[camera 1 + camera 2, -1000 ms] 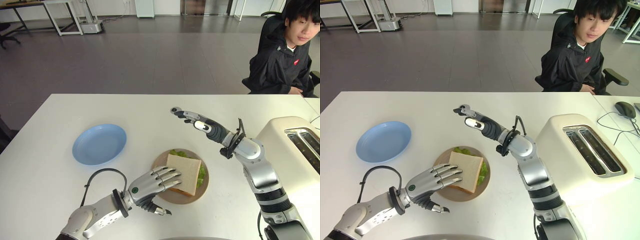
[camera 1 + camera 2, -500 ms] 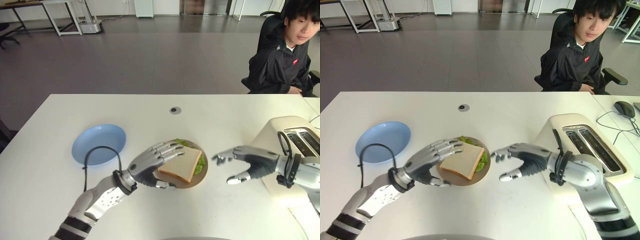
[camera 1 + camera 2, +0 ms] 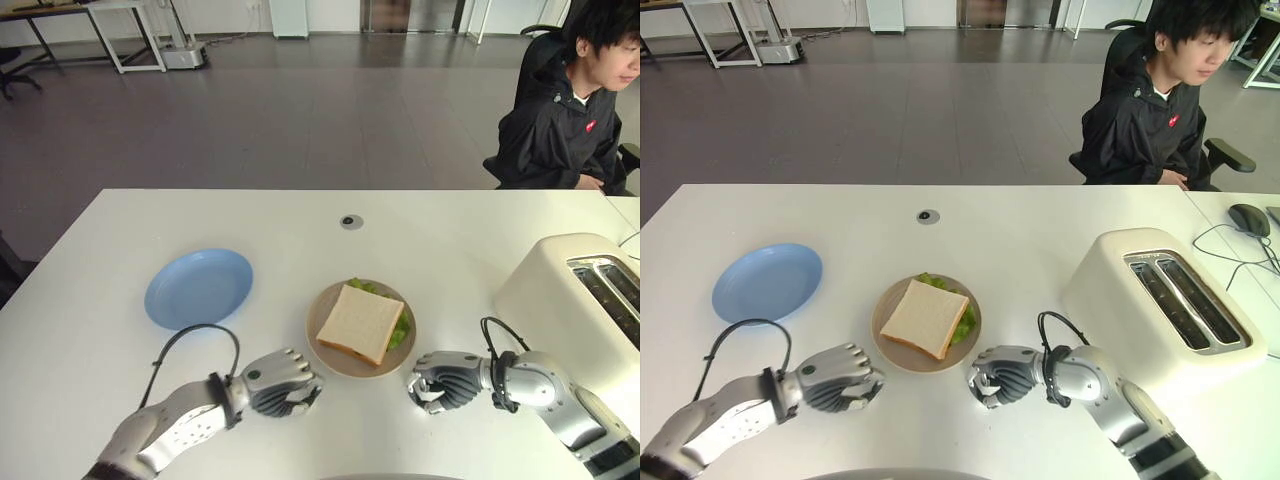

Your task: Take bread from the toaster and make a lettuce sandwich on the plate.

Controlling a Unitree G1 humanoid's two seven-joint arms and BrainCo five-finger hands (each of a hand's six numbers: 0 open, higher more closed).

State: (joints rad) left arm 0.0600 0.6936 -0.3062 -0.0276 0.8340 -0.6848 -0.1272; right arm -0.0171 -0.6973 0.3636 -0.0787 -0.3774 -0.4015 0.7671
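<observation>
The sandwich sits on a round brown plate [image 3: 313,327] near the middle of the white table [image 3: 450,240]. Its top is a square slice of pale bread [image 3: 360,323] with a thin tan crust, lying flat and turned a little askew. Ruffled green lettuce [image 3: 401,331] sticks out under the far and right edges of the slice.

The left hand [image 3: 278,383] rests on the table just in front and to the left of the brown plate, its metal fingers curled into a fist that holds nothing. The right hand [image 3: 445,380] lies in front and to the right of the plate, balled up the same way and also holding nothing. Neither hand touches the plate, and bare tabletop shows between them.

A smooth, shallow blue plate [image 3: 198,288] lies well to the left. At the right edge stands a cream toaster [image 3: 1120,290] with rounded corners and two long dark slots [image 3: 1185,300] on top. A small round metal cap [image 3: 351,221] is set into the table beyond the sandwich. A computer mouse [image 3: 1244,217] lies at the far right.
</observation>
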